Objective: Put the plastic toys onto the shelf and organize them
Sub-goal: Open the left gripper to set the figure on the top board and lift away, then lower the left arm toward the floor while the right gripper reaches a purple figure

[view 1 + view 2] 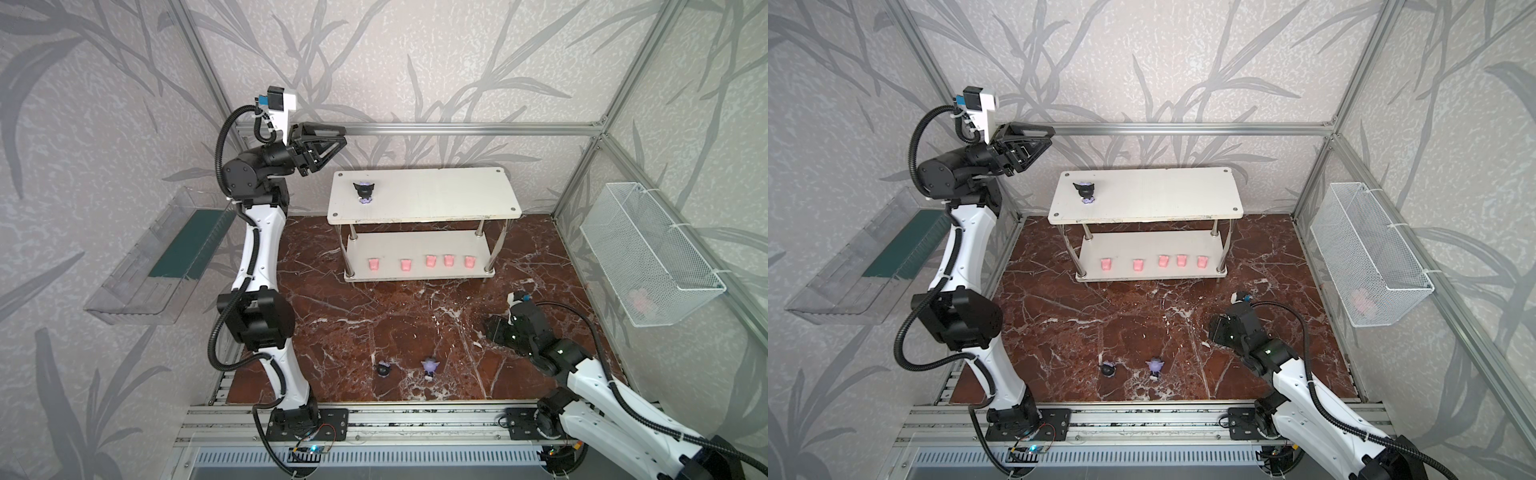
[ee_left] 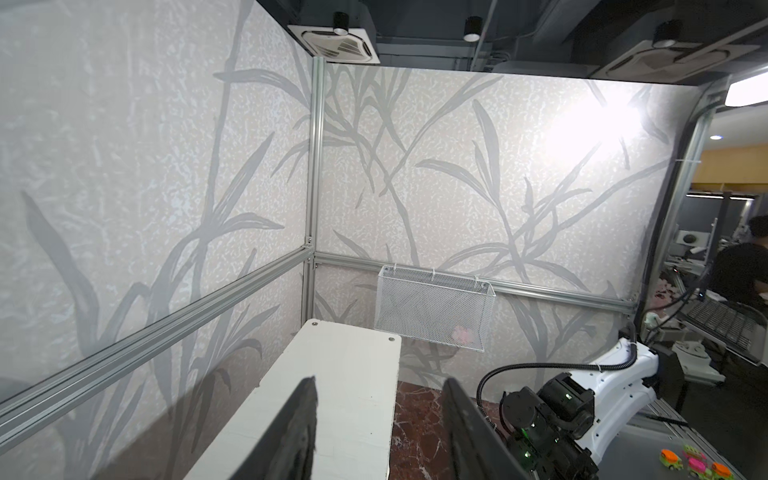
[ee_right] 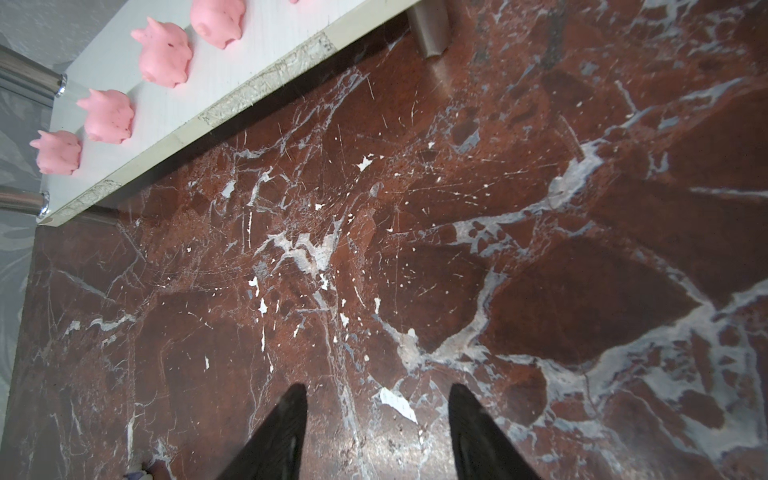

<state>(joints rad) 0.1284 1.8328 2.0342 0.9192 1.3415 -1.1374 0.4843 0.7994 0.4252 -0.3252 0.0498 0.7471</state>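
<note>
Piglets (image 1: 430, 260) on shelf (image 1: 436, 195) lower tier, two figurines (image 1: 429, 368) on worktop (image 1: 365, 316) — my left jaws, right jaws part open, empty.

text: none legible | labels, brands, numbers, signs: none readable in any view

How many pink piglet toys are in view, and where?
5 piglets, all in a row on the shelf's lower tier: two spaced apart at left, three closer together at right. A blurry pink shape in the wire basket might be another.
</note>
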